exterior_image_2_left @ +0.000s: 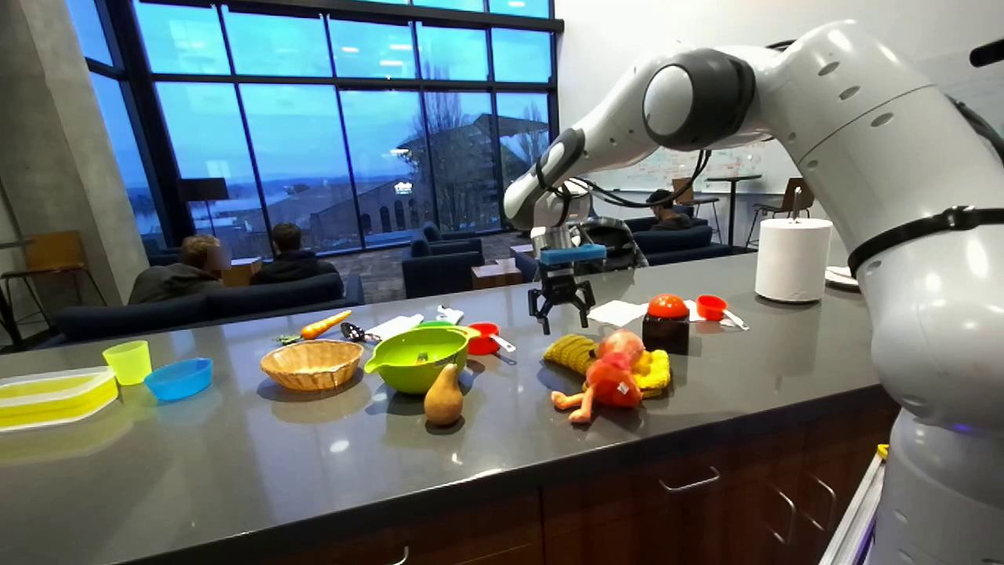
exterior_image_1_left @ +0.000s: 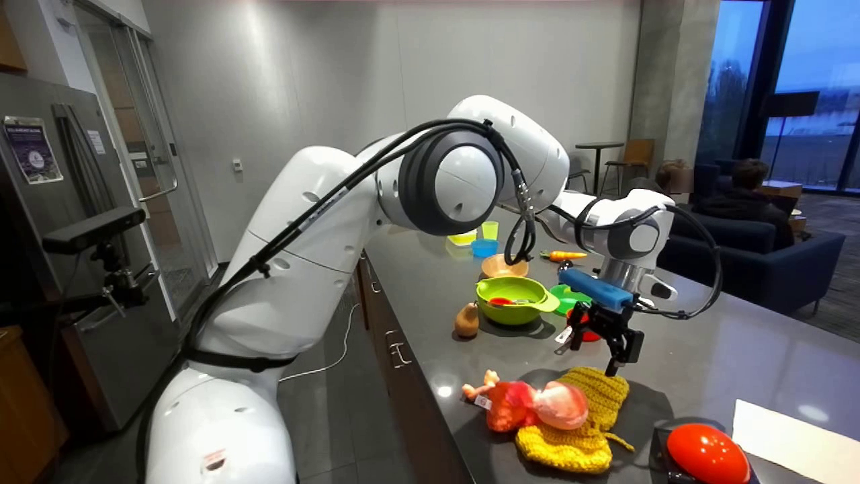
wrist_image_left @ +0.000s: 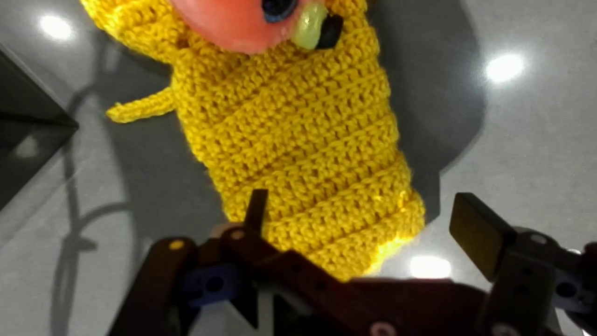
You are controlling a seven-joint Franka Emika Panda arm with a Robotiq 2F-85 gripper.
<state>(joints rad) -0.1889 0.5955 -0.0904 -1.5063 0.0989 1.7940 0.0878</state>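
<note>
The tool (exterior_image_2_left: 565, 323) is spread wide above the knit (wrist_image_left: 298, 140), whose near end is seen between the fingers (wrist_image_left: 476, 238) in the wrist view; the toy (exterior_image_2_left: 616, 383) is laid partly across the knit, farther from the tool, and to either side of the tool the button (exterior_image_2_left: 667, 306) and bowl (exterior_image_2_left: 400, 379) are set on the desk (exterior_image_2_left: 314, 455)

Toy (exterior_image_2_left: 613, 380) partly on crochet piece (wrist_image_left: 298, 140) (end effector (exterior_image_2_left: 565, 323) over one end).
</note>
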